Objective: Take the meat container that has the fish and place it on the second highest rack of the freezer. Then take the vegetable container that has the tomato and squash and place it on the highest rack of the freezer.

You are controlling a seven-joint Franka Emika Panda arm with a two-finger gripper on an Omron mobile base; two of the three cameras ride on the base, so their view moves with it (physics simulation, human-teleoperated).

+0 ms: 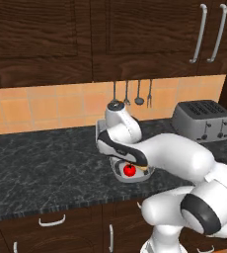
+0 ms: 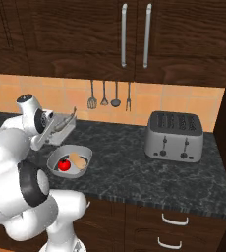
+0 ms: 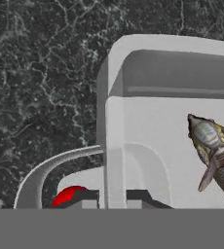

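My gripper [image 3: 108,195] is shut on the left rim of the white meat container [image 3: 153,146], with one finger on each side of the wall. The silvery-grey fish [image 3: 215,153] lies inside it at the right. In the right base view the meat container [image 2: 62,124] hangs tilted above the counter, held by the gripper [image 2: 48,132]. Just below it on the counter sits the grey vegetable container [image 2: 85,158] with the red tomato [image 2: 63,165] and the tan squash [image 2: 77,159]. The tomato [image 1: 130,170] also peeks out under my arm. The freezer and its racks are out of view.
A silver toaster [image 2: 174,136] stands on the dark stone counter [image 2: 120,162] to the right. Utensils [image 2: 110,95] hang on the tiled wall. Dark wooden cabinets [image 2: 134,34] run overhead, and drawers [image 2: 174,226] lie below the counter's front edge.
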